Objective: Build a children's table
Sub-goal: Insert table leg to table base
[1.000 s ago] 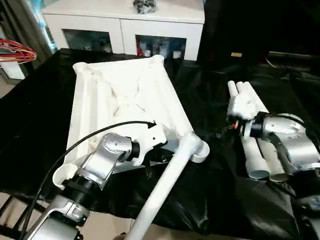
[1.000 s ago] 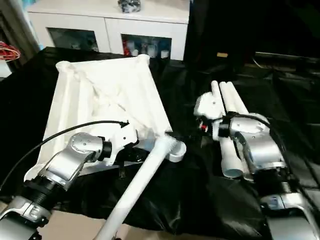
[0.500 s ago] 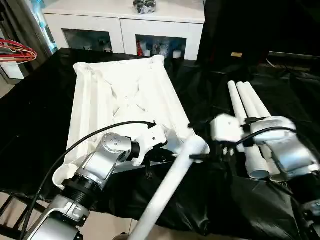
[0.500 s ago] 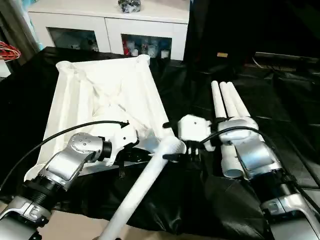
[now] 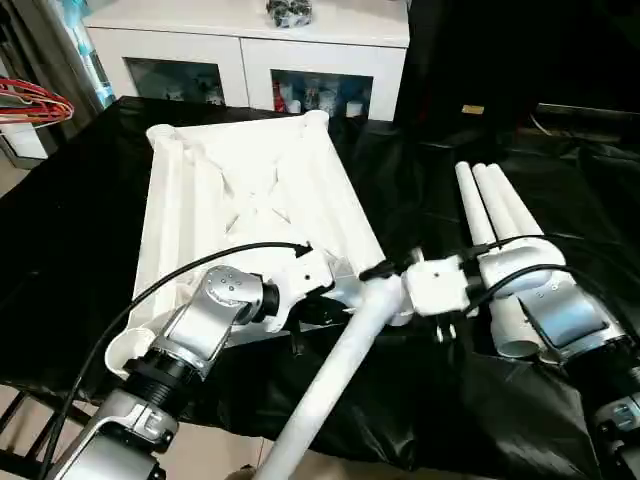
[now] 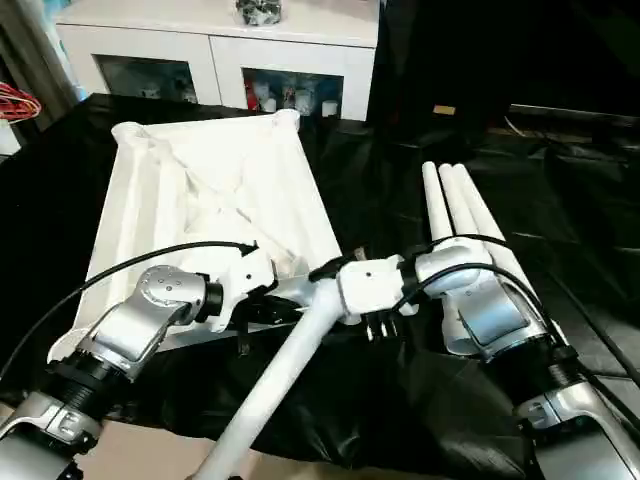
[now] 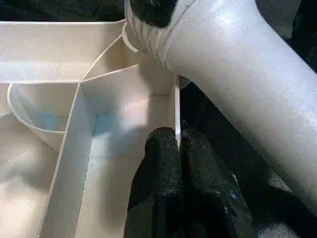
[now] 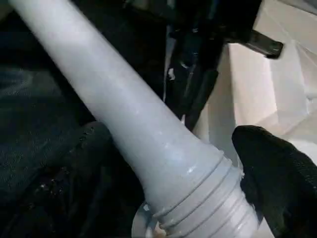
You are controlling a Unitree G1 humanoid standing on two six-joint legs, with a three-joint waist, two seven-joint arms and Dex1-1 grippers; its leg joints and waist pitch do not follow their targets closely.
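Table top (image 5: 250, 210): white plastic, lying underside up on the black cloth (image 5: 70, 250), X-braced ribs showing, round sockets at the corners. One leg (image 5: 335, 385): long tapered white tube, its thick threaded end at the near right corner socket, the shaft slanting toward the camera past the table edge. Left gripper (image 7: 177, 148): beside that corner, the two black fingers pinched tight on a thin upright rim of the top; the left wrist view makes this grip plain, while the head views give merely the white wrist housing and its cable there. Right gripper (image 6: 335, 275): at the leg's thick end, fingers spread wide on either side of the tube; the right wrist view shows one black finger (image 8: 282, 168) just beside the ridged collar, and whether it touches cannot be told. Three further legs (image 5: 495, 215): lying side by side on the cloth to the right, partly under the right forearm. Beyond the table: white cabinet (image 5: 250, 50) with glass-fronted compartments; red wire item (image 5: 30, 100) at far left.
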